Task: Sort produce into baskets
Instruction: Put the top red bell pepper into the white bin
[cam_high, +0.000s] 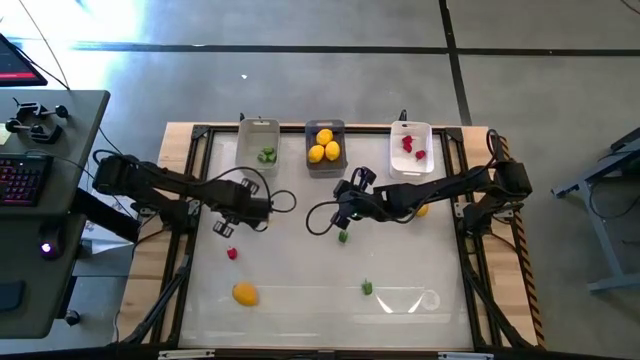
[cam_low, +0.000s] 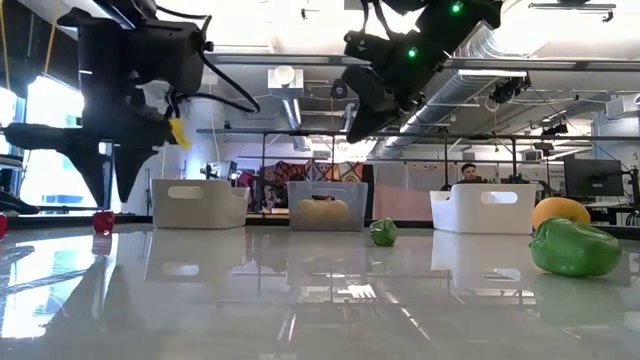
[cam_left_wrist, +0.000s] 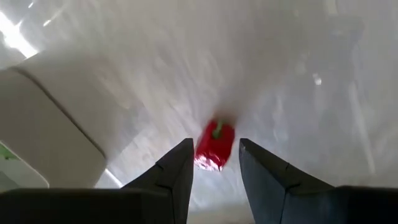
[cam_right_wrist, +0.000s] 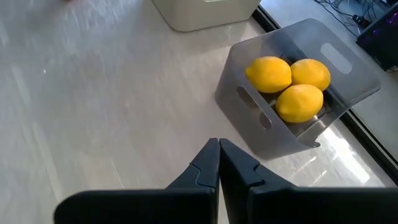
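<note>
A small red pepper-like piece (cam_left_wrist: 215, 145) is seen lying on the white table (cam_high: 300, 290), framed just ahead of the parted fingers of the left gripper (cam_left_wrist: 215, 168), which is held above it with the jaws standing part-way open and nothing between them; this alignment is judged to be a set-up for picking that piece, since it belongs with the other red pieces. In the high view the same red piece (cam_high: 232, 254) is hidden below the left gripper (cam_high: 226, 229), left of the table's middle. The right gripper (cam_right_wrist: 219, 163) is held over the middle of the table with its fingers pressed together and empty, near a small green piece (cam_high: 343, 236) that is not touched. Three baskets are lined along the far edge: the clear basket (cam_high: 258, 130) on the left is loaded with green bits (cam_high: 267, 155), the dark grey basket (cam_right_wrist: 348, 71) in the middle holds three lemons (cam_right_wrist: 301, 102), and the white basket (cam_high: 411, 165) on the right holds red pieces (cam_high: 409, 143). Still loose on the table are an orange fruit (cam_high: 245, 294) near the front, another green piece (cam_high: 367, 288), and a yellow-orange piece (cam_high: 422, 210) partly hidden by the right arm, so the sorting is judged about half done.
</note>
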